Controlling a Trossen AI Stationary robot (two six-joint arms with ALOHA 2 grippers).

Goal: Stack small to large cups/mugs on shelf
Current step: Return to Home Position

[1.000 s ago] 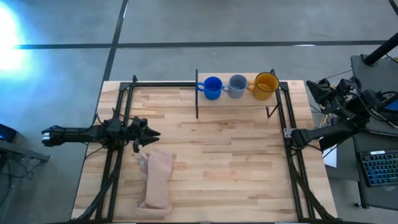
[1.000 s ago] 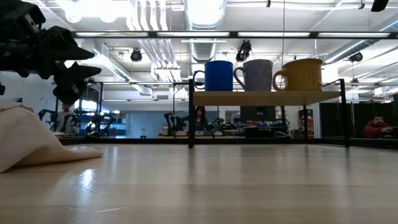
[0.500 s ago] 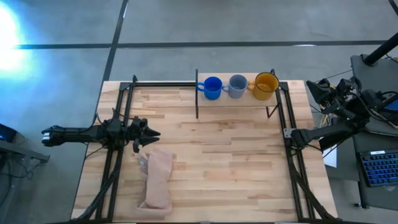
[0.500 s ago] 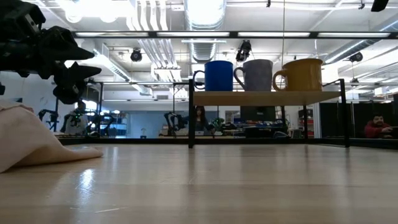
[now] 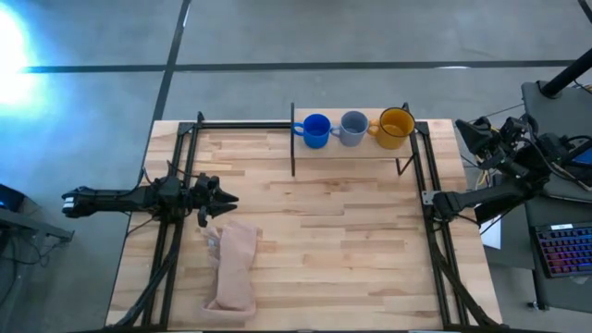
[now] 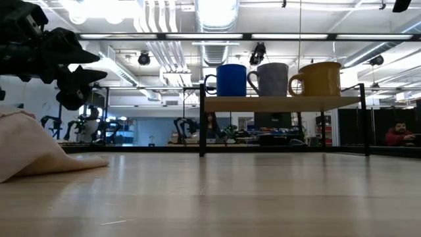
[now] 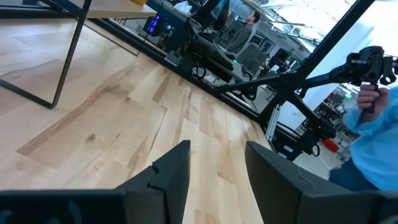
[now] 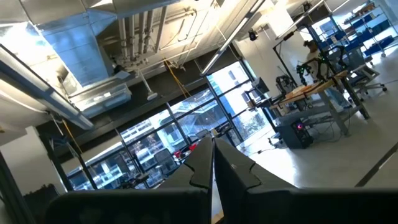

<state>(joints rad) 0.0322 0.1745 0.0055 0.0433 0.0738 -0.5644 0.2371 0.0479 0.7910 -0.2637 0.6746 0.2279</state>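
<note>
Three mugs stand on their bases side by side on the shelf (image 5: 356, 151) at the table's far edge: a small bright blue mug (image 5: 315, 130), a grey-blue mug (image 5: 354, 128) and a larger yellow-orange mug (image 5: 396, 127). Their handles point toward the table's left. In the low view the blue mug (image 6: 231, 79), grey mug (image 6: 272, 79) and yellow mug (image 6: 321, 78) stand on the shelf board (image 6: 283, 103). My left gripper (image 5: 228, 199) hovers open and empty over the table's left part, also seen in its wrist view (image 7: 217, 171). My right gripper (image 5: 460, 129) is shut and empty beyond the table's right edge, pointing upward (image 8: 212, 163).
A pinkish-beige cloth (image 5: 235, 265) lies crumpled on the table at the near left, just beside my left gripper; it also shows in the low view (image 6: 26, 150). Black frame rails (image 5: 430, 194) run along both table sides. A person's hand (image 7: 368, 99) shows beyond the table.
</note>
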